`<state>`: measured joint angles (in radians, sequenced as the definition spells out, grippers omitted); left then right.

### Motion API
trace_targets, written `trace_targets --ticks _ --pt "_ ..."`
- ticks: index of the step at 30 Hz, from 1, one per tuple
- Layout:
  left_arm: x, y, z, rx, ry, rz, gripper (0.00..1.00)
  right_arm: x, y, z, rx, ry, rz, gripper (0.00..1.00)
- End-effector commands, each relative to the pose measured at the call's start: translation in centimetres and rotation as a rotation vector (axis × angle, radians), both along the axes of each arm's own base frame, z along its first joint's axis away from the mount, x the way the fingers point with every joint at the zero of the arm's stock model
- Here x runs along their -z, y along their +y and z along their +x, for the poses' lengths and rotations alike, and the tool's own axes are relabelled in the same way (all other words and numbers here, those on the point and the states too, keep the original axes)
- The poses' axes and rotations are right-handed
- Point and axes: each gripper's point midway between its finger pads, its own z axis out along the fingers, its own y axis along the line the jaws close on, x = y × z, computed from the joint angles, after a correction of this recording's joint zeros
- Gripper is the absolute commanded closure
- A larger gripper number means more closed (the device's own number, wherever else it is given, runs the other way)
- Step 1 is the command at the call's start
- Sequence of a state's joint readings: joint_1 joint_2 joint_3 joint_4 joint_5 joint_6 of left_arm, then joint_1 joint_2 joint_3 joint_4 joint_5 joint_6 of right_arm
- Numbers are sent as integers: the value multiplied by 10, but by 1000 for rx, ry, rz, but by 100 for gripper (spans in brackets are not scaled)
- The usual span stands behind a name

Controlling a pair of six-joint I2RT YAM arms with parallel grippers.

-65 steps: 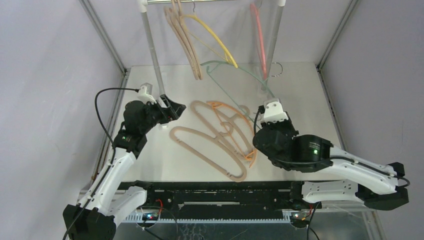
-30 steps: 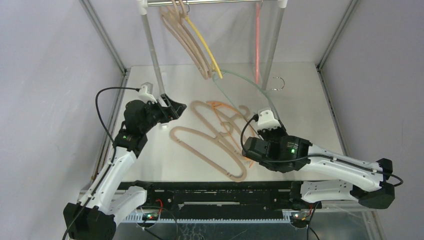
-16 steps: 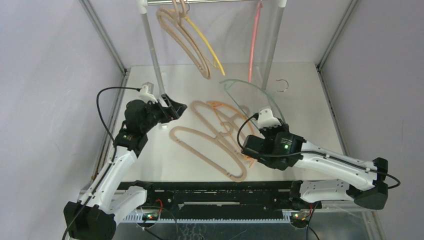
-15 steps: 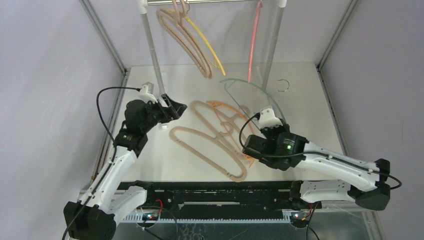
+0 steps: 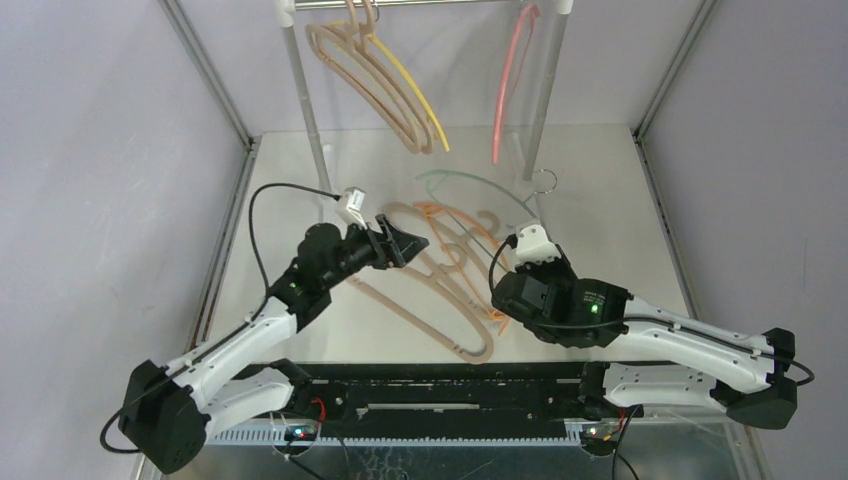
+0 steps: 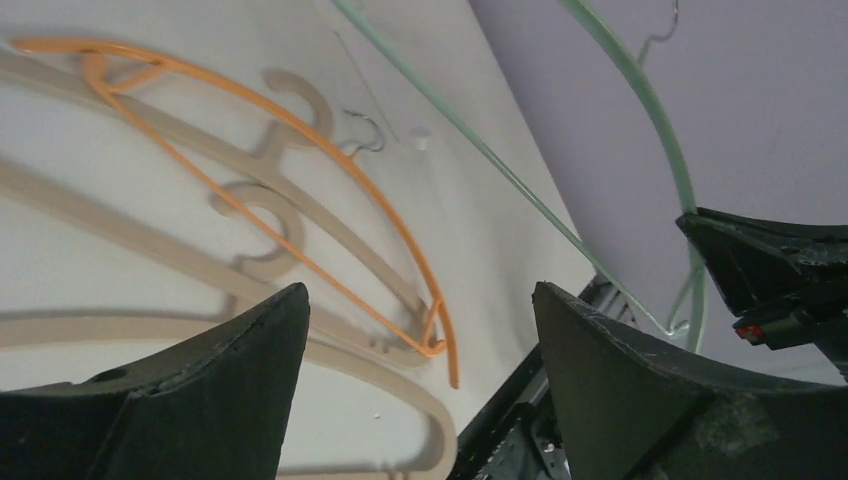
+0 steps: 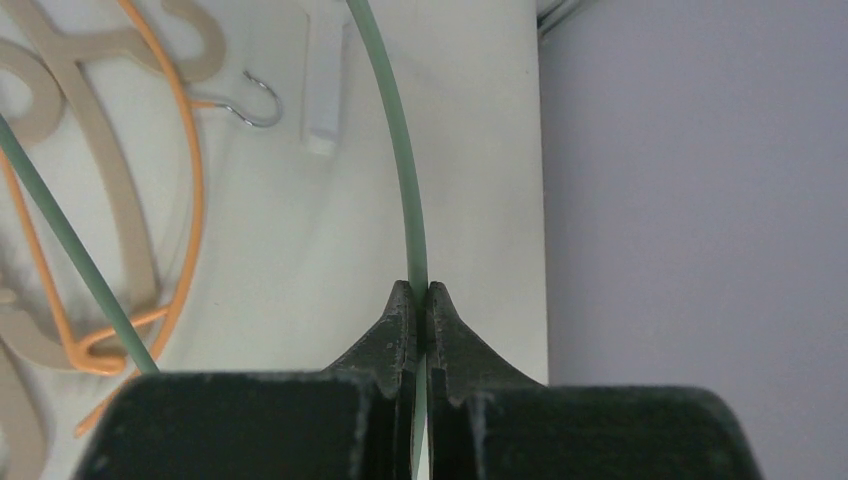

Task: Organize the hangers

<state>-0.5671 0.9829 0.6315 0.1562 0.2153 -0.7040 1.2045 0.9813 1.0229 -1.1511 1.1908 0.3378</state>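
Hangers sit in two groups. Hanging beige hangers (image 5: 412, 140), a yellow hanger (image 5: 415, 85) and a pink hanger (image 5: 507, 90) are on the rail frame (image 5: 303, 100). Lying beige hangers (image 5: 480, 350) and an orange hanger (image 7: 196, 190) lie crossed on the table (image 5: 280, 180). A green hanger (image 7: 400, 150) arcs over the table's middle. The right gripper (image 7: 420, 300) is clamped on its thin arm. The left gripper (image 6: 418, 290) hovers over the lying pile, fingers wide apart and holding nothing.

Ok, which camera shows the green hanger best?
The top view: only there you see nearly the whole green hanger, from curved arm to metal hook. The right wrist view shows just a thin piece pinched in the right gripper and another stretch to its left; the left wrist view shows two long stretches, cut off.
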Motion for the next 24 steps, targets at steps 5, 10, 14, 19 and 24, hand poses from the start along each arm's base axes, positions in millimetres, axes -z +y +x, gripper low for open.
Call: trace_targets --ticks 5,10,14,19,24 --pt "-47 -33 2 -33 -112 -252 14 -13 36 9 -63 -63 247 100" --pt "-53 -44 6 -29 -111 -322 14 5 55 7 -95 -11 271 100" --pt "-54 -59 5 -5 -102 -356 15 9 74 6 -130 -1 284 100" --pt "-47 -73 3 21 -82 -361 23 5 89 2 -188 7 329 100" --pt "-39 -73 4 13 -80 -344 34 -5 99 -10 -279 40 439 100"
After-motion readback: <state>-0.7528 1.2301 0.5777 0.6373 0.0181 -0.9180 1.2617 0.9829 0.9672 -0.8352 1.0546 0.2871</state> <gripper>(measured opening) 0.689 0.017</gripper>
